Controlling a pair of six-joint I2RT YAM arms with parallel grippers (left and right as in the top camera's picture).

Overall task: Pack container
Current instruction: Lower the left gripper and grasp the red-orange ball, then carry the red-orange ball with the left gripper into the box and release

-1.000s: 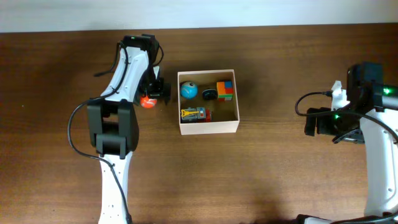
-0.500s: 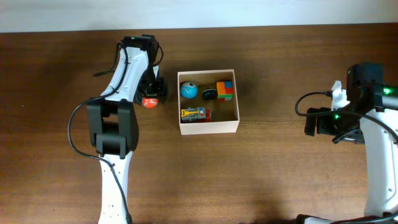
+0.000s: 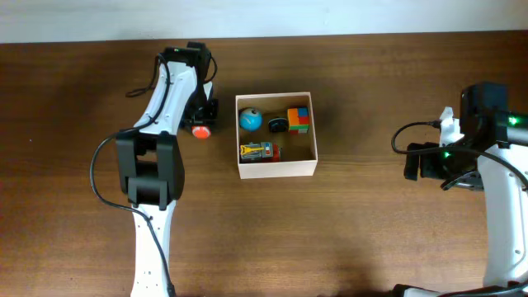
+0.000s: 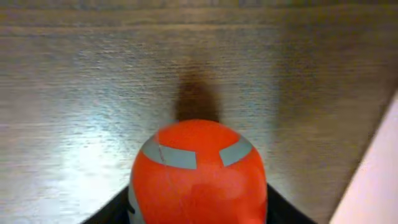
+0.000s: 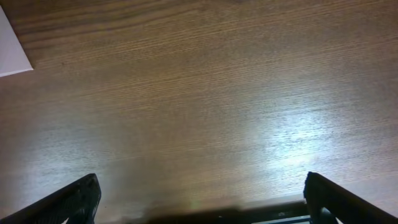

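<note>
The container (image 3: 277,169), a white-walled square box, sits mid-table and holds a blue ball (image 3: 251,120), a dark small toy (image 3: 277,125), a coloured cube (image 3: 299,120) and a toy car (image 3: 258,151). Just left of it, my left gripper (image 3: 201,124) is shut on an orange-red ball (image 3: 200,131). In the left wrist view this ball (image 4: 199,171) with grey patches fills the space between the dark fingers (image 4: 109,210), and the container's white wall (image 4: 379,180) shows at the right. My right gripper (image 3: 421,162) stands open far right, its jaws (image 5: 202,208) holding nothing.
Bare brown wood surrounds the container. A white corner of the container (image 5: 12,53) shows at the upper left of the right wrist view. The right arm's base and cables (image 3: 487,124) stand at the right edge.
My left gripper has closed its jaws on the orange-red ball, which shifted slightly toward the container. The right arm has not moved.
</note>
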